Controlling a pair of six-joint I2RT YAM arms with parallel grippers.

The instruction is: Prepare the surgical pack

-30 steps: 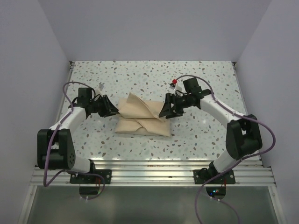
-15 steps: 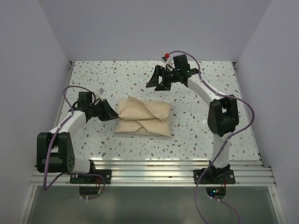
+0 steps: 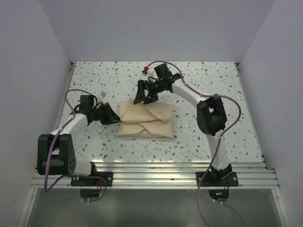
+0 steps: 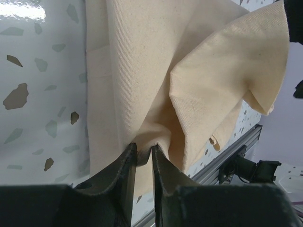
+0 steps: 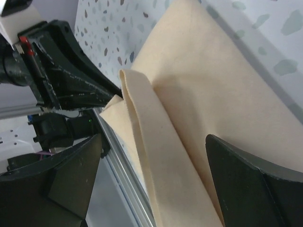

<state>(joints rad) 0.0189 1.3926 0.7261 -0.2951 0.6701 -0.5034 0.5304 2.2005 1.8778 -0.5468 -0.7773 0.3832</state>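
Top external view: tan cloth bundle [image 3: 147, 122] mostly folded; left gripper [image 3: 111, 117] pinches a flap, right gripper [image 3: 143, 97] gapes wide; final tuck judged outstanding.

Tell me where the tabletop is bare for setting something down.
Bare: tabletop between the right arm and right wall; the strip between the cloth bundle and near rail. Crowded: the bundle's left edge, pinched by the left gripper, and its far edge, by the right gripper.

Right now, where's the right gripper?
Top view: right gripper open over the far edge of the tan bundle, mid-table; left gripper pinches its left edge.
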